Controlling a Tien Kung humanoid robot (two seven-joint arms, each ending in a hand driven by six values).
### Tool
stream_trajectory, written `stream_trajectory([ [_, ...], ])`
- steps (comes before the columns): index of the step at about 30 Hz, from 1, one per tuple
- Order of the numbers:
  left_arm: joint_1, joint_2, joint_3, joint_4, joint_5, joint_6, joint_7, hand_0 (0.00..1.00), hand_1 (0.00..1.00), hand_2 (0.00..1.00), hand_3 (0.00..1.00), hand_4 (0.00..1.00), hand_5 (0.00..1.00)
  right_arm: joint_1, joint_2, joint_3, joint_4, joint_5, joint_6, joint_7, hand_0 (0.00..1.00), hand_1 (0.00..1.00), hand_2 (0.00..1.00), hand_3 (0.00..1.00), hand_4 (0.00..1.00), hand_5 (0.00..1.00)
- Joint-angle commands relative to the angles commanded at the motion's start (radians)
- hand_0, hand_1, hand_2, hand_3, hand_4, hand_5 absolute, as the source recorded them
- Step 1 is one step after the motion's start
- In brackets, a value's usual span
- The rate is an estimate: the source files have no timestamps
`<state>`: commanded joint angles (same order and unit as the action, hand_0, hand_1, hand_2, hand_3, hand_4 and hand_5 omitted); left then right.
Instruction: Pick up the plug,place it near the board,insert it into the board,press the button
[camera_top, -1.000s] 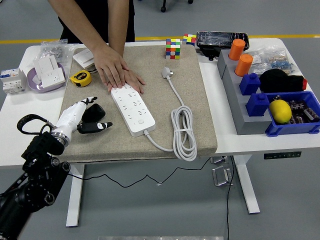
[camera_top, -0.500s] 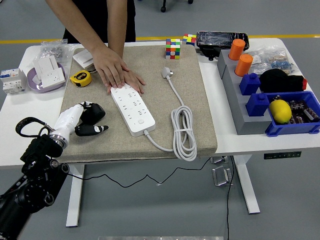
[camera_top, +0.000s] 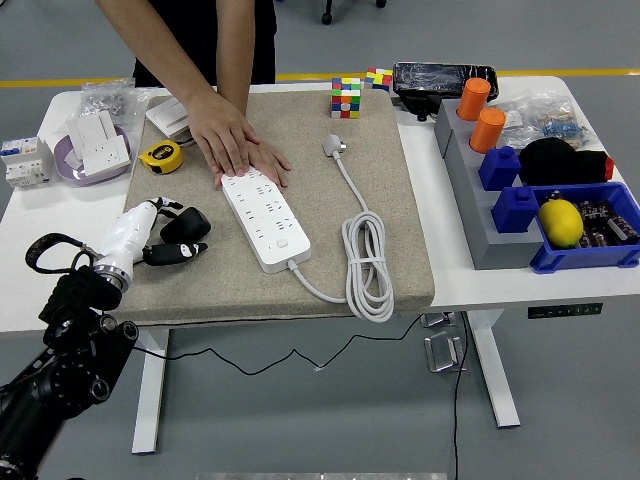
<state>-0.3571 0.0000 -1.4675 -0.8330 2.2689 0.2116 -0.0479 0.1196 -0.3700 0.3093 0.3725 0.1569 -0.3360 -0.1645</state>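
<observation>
A white power strip (camera_top: 265, 215) lies on the beige mat (camera_top: 390, 200). Its cord coils at the right (camera_top: 367, 262) and ends in a white plug (camera_top: 333, 147) lying loose on the mat's far part. A person's hand (camera_top: 235, 148) presses flat on the strip's far end. My left hand (camera_top: 172, 238), white with black fingers, hovers over the mat's left edge, left of the strip and apart from it. Its fingers are relaxed and hold nothing. My right arm is out of view.
A yellow tape measure (camera_top: 160, 156), a purple bowl with a socket (camera_top: 92, 152) and a breaker (camera_top: 24, 162) are at the far left. Rubik's cubes (camera_top: 346, 97) stand at the back. Grey and blue bins (camera_top: 520, 205) with orange cylinders and a lemon are at the right.
My left hand has drawn back to the left, away from the strip, and its fingers have folded in a little. The person's hand and the plug have not moved.
</observation>
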Motion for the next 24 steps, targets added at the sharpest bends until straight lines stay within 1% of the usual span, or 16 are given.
stream_trajectory([
  [1, -0.001, 0.0, -0.001, 0.002, 0.0, 0.005, 0.0, 0.804, 0.807, 0.681, 0.644, 0.928, 0.342, 0.0, 0.0, 0.001, 0.0, 0.0, 0.0, 0.0, 0.792, 0.755, 0.745, 0.763, 0.998, 0.998],
  [2, -0.003, 0.0, -0.001, 0.003, 0.0, 0.009, 0.001, 0.774, 0.74, 0.581, 0.539, 0.876, 0.331, 0.001, 0.0, 0.001, 0.0, 0.0, 0.0, 0.0, 0.792, 0.755, 0.745, 0.763, 0.998, 0.998],
  [7, -0.007, 0.0, -0.005, 0.015, 0.0, 0.018, 0.004, 0.774, 0.74, 0.581, 0.539, 0.876, 0.331, 0.002, 0.0, 0.002, 0.0, 0.0, 0.0, 0.0, 0.792, 0.755, 0.745, 0.763, 0.998, 0.998],
  [8, -0.007, 0.0, -0.006, 0.017, 0.0, 0.02, 0.005, 0.73, 0.655, 0.453, 0.441, 0.656, 0.297, 0.002, 0.0, 0.003, -0.001, 0.0, 0.0, 0.0, 0.792, 0.755, 0.745, 0.763, 0.998, 0.998],
  [13, -0.01, 0.0, -0.008, 0.025, 0.0, 0.027, 0.007, 0.73, 0.655, 0.453, 0.441, 0.656, 0.297, 0.003, 0.001, 0.003, -0.001, 0.0, 0.0, 0.001, 0.792, 0.755, 0.745, 0.763, 0.998, 0.998],
  [14, -0.011, 0.0, -0.01, 0.028, 0.0, 0.029, 0.007, 0.654, 0.531, 0.406, 0.396, 0.565, 0.28, 0.003, 0.001, 0.004, 0.0, 0.0, 0.0, 0.001, 0.793, 0.755, 0.745, 0.763, 0.998, 0.998],
  [19, -0.012, 0.0, -0.009, 0.025, 0.0, 0.036, 0.009, 0.654, 0.531, 0.406, 0.396, 0.565, 0.28, 0.005, 0.0, 0.005, -0.001, 0.001, 0.0, 0.001, 0.793, 0.755, 0.745, 0.763, 0.998, 0.998],
  [20, -0.011, 0.0, -0.008, 0.02, 0.0, 0.038, 0.009, 0.529, 0.368, 0.329, 0.357, 0.488, 0.235, 0.005, 0.0, 0.005, -0.001, 0.001, 0.0, 0.001, 0.793, 0.755, 0.745, 0.763, 0.998, 0.998],
  [24, -0.009, 0.0, -0.002, -0.006, 0.0, 0.041, 0.008, 0.529, 0.368, 0.329, 0.357, 0.488, 0.235, 0.005, 0.0, 0.006, -0.001, 0.001, -0.001, 0.001, 0.793, 0.755, 0.745, 0.763, 0.998, 0.998],
])
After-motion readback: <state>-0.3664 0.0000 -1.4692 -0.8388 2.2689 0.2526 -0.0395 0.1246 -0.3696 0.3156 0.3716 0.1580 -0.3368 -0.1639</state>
